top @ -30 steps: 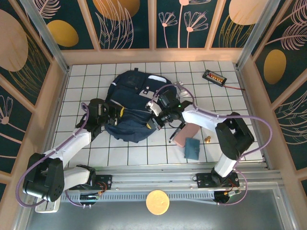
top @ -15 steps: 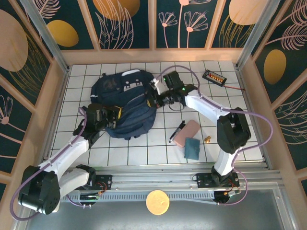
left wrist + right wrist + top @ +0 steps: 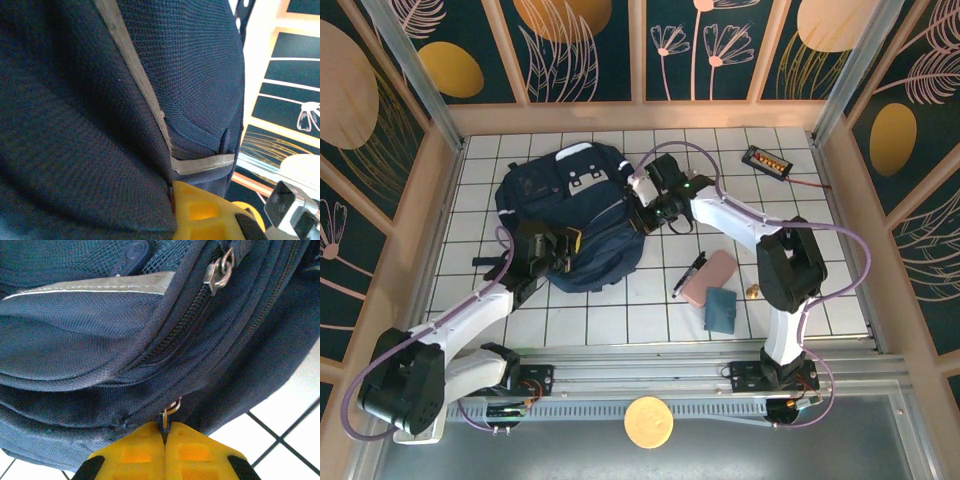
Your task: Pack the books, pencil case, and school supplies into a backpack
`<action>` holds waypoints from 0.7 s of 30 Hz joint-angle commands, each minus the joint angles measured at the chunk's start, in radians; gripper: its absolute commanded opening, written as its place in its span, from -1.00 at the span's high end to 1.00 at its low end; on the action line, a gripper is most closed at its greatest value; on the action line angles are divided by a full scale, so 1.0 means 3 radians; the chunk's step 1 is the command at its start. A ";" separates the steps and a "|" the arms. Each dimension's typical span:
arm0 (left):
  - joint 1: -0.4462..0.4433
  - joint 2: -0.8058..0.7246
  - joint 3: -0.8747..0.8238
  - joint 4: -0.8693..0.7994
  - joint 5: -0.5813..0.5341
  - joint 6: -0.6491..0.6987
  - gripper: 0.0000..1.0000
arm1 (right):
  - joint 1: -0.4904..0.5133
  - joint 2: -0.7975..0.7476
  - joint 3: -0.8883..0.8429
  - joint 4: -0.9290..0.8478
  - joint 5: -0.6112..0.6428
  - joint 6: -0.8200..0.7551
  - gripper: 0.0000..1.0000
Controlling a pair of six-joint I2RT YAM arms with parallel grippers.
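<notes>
The backpack (image 3: 570,205) lies flat on the desk (image 3: 620,322), left of centre, its long axis running from far to near with a slight lean to the right. The right gripper (image 3: 643,214) sits at the backpack's right edge. Its wrist view shows the yellow fingertips (image 3: 145,450) pressed fully together on the small metal zipper pull (image 3: 170,411), with the zip track curving away along the bag's side. The left gripper (image 3: 558,246) is at the near-left edge, also closed, and its wrist view shows dark fabric folded tightly against a yellow finger (image 3: 200,212), so it appears to be pinching the bag to brace it.

The pink pencil case (image 3: 712,277), the black pen (image 3: 688,274) and the teal item (image 3: 722,309) wait on the desk to the near right of the backpack, closer to the right arm. The zip likely has to run along the bag's edge, away from the left gripper's hold.
</notes>
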State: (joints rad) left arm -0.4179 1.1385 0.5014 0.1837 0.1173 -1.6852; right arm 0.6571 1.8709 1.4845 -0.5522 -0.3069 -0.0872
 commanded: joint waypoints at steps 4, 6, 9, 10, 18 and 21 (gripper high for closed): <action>-0.0203 0.0255 0.0197 0.0499 0.0045 -0.0017 1.00 | 0.0260 -0.0168 0.0281 -0.0521 0.0296 0.0136 1.00; -0.0202 0.0273 0.0206 0.0489 -0.0021 -0.0008 1.00 | 0.0289 -0.0307 0.0175 -0.0487 0.0218 0.0121 1.00; -0.0202 0.0162 0.0182 0.0289 -0.0209 0.0007 1.00 | 0.0215 -0.0579 -0.0152 -0.0448 0.0169 -0.0072 1.00; -0.0204 0.0128 0.0145 0.0260 -0.0261 -0.0013 1.00 | 0.0199 -0.0689 -0.0281 -0.0413 0.0102 -0.0202 1.00; -0.0242 0.0368 0.0209 0.0436 -0.0243 -0.0028 1.00 | 0.0505 -0.0516 -0.0335 -0.0113 -0.0771 -0.0247 1.00; -0.0294 0.0508 0.0354 0.0497 -0.0221 -0.0003 1.00 | 0.0669 -0.0216 -0.0099 -0.0041 -0.0872 -0.0129 1.00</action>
State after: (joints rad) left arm -0.4915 1.2564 0.5419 0.2314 0.0608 -1.6997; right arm 0.7918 1.7348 1.4044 -0.6010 -0.4137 -0.1478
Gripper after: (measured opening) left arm 0.068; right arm 0.052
